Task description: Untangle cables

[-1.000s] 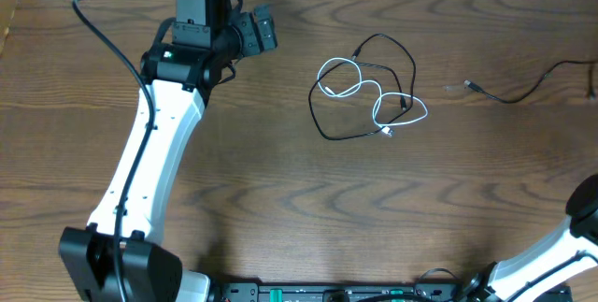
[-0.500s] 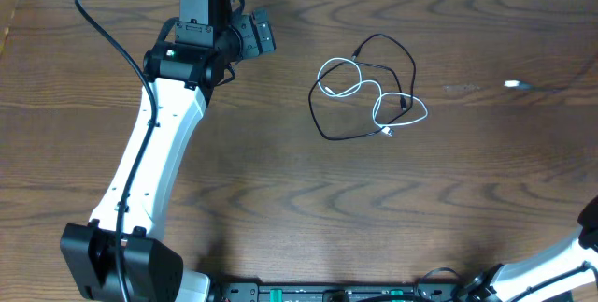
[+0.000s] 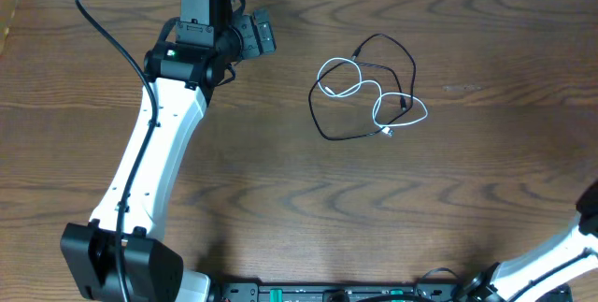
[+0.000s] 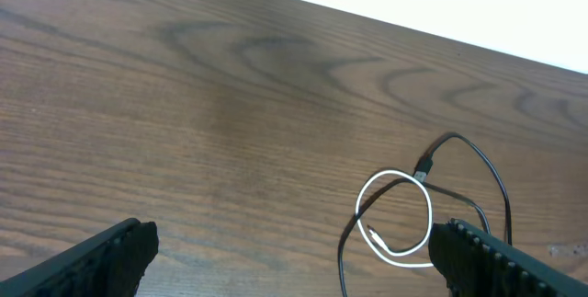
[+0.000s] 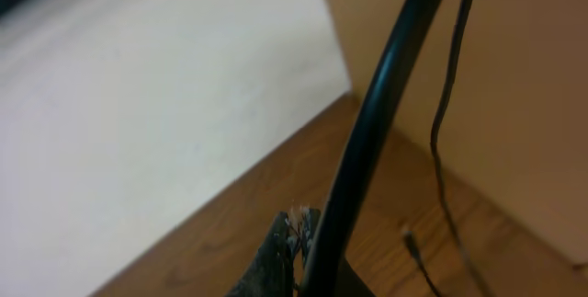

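The cables lie tangled mid-table: a white cord [image 3: 374, 96] in two loops, interlaced with a thin black cord [image 3: 397, 59]. My left gripper [image 3: 269, 31] hovers to their left, wide open and empty. In the left wrist view the white loop [image 4: 395, 219] and black cord [image 4: 482, 164] lie just inside the right fingertip [image 4: 496, 260]; the left gripper [image 4: 299, 262] holds nothing. My right gripper [image 5: 296, 233] is shut, off the table's right side. A thin dark cord [image 5: 443, 104] with a small plug [image 5: 407, 234] hangs beside it. The jaws pinch the cord.
The left arm [image 3: 154, 143] runs diagonally from the front left to the back left. Part of the right arm [image 3: 572, 237] shows at the front right corner. A black cord, close to the camera, crosses the right wrist view. The table's back edge [image 4: 367, 26] lies close behind the cords.
A thin black cord lying near the right edge was lifted by the right gripper and left the overhead view. The left arm and the tangle stayed put.
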### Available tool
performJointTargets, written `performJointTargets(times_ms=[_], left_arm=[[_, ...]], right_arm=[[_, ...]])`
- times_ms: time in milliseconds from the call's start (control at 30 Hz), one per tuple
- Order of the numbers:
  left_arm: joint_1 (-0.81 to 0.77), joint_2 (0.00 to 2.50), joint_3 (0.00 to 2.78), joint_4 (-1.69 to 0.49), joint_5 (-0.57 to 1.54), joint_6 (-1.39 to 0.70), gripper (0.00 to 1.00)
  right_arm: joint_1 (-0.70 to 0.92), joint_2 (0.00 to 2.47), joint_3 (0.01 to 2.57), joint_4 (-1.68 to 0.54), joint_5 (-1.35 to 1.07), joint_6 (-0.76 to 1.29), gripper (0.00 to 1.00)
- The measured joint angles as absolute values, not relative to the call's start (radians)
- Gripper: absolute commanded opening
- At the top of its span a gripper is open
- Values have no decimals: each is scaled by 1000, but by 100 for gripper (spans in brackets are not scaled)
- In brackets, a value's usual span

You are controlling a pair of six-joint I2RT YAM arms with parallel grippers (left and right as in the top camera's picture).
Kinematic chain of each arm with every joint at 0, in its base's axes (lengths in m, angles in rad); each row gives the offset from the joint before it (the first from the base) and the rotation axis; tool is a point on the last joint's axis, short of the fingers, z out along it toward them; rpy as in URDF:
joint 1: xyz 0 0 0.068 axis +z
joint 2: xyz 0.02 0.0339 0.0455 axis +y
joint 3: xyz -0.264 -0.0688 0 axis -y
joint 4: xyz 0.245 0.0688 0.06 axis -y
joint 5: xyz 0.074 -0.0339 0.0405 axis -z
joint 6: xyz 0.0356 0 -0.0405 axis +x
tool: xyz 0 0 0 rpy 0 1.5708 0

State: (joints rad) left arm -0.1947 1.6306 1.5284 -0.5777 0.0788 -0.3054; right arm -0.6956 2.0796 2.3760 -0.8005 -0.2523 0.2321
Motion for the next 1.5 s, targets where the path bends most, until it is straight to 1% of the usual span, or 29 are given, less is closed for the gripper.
performJointTargets(times_ms=[133,167,200,233,267,300,333,467,667,833,933,1200,1400,1500], left_arm=[[-195,1631,1528,-579,79,-305,100],[-195,1631,1528,-578,79,-305,99],[-195,1631,1528,-578,79,-305,99],[-195,1631,1528,-579,79,-306,99],[-195,1631,1528,-579,79,-305,99],[-195,1631,1528,-579,79,-305,98],[-195,1631,1528,-580,79,-305,98],[-195,1631,1528,-594,79,-305,98],[-195,1631,1528,-616,79,-305,98],[-195,1631,1528,-625,79,-305,98],[-195,1631,1528,-625,88,-279,98],[-197,1631,1528,-628,264,-133,98],[-199,1631,1528,-628,308,-101,98],[-199,1631,1528,-629,315,-97,98]], right_arm=[[-622,2181,2376,-802,-253,213,2],[-607,2200,2375,-803,-253,208,9],[-585,2224,2374,-804,-247,202,24],[-570,2238,2373,-806,-241,200,47],[-556,2253,2373,-807,-234,198,67],[-542,2264,2372,-810,-228,192,93],[-529,2272,2372,-816,-224,190,99],[-509,2278,2372,-860,-196,174,99],[-527,2274,2372,-973,-167,171,99],[-546,2238,2372,-1071,-188,171,99],[-550,2191,2372,-1148,-233,157,99],[-524,2007,2372,-1305,-371,45,99],[-471,1869,2372,-1449,-426,-27,99],[-456,1842,2373,-1507,-475,-66,99]])
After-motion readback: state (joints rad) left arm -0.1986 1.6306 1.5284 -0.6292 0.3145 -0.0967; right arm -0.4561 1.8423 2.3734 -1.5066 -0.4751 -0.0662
